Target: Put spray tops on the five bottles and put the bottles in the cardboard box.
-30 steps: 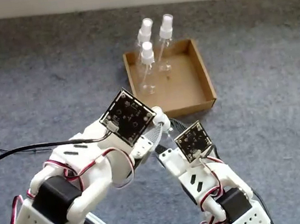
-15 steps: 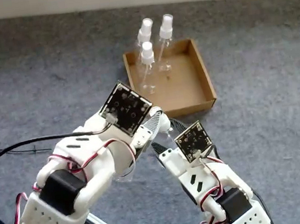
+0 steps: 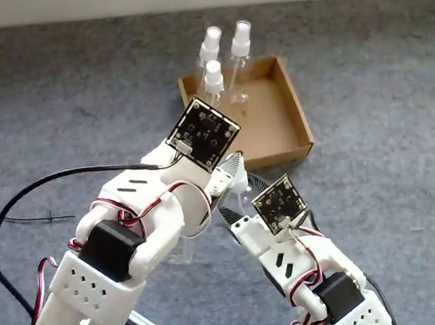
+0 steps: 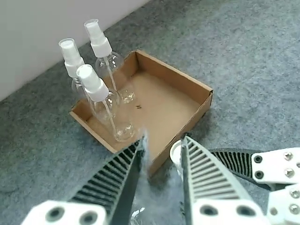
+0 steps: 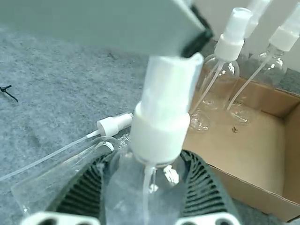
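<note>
Three bottles point(image 3: 213, 79) in cardboard box point(image 3: 297, 108)

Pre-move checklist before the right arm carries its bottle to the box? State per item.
1. Grip of right gripper on held bottle: ok, clamped from both sides.
2. Seating of spray top on its neck: on; fully seated, cannot tell.
3. Clearance of left gripper from that top: cannot tell; jaws apart, close above it.
4. Room in cardboard box: ok, three capped bottles stand in one corner, rest of floor bare.
5. All bottles capped: not ok, lying bottle and loose spray top on the carpet.
</note>
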You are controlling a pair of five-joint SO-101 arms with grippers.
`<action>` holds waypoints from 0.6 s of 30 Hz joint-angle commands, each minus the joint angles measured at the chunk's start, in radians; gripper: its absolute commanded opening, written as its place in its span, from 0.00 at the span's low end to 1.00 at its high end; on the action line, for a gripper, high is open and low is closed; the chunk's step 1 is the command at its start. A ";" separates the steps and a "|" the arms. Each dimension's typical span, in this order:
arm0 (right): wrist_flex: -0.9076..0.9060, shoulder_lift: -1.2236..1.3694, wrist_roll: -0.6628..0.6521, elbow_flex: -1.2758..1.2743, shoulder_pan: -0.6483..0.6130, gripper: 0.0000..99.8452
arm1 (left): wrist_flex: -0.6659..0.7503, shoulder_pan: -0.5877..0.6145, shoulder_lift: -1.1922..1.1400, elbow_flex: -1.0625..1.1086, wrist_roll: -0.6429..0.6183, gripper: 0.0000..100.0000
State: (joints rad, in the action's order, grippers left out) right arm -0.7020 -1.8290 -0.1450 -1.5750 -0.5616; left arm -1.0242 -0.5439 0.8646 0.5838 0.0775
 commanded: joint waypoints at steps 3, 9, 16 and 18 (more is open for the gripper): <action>0.021 -0.012 0.005 0.015 -0.007 0.00 | -0.071 0.005 0.082 -0.113 0.109 0.13; 0.021 -0.012 0.005 0.022 -0.001 0.00 | -0.146 0.104 0.239 -0.119 0.114 0.13; 0.344 0.004 0.003 0.114 0.229 0.00 | -0.153 0.429 0.320 0.045 0.109 0.13; 0.446 0.064 0.003 0.137 0.275 0.00 | -0.150 0.513 0.334 0.140 0.109 0.13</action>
State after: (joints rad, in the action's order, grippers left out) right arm -0.4196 -1.8228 -0.1450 -1.5305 -0.3636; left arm -1.1761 -0.1972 1.1699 0.5976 0.1849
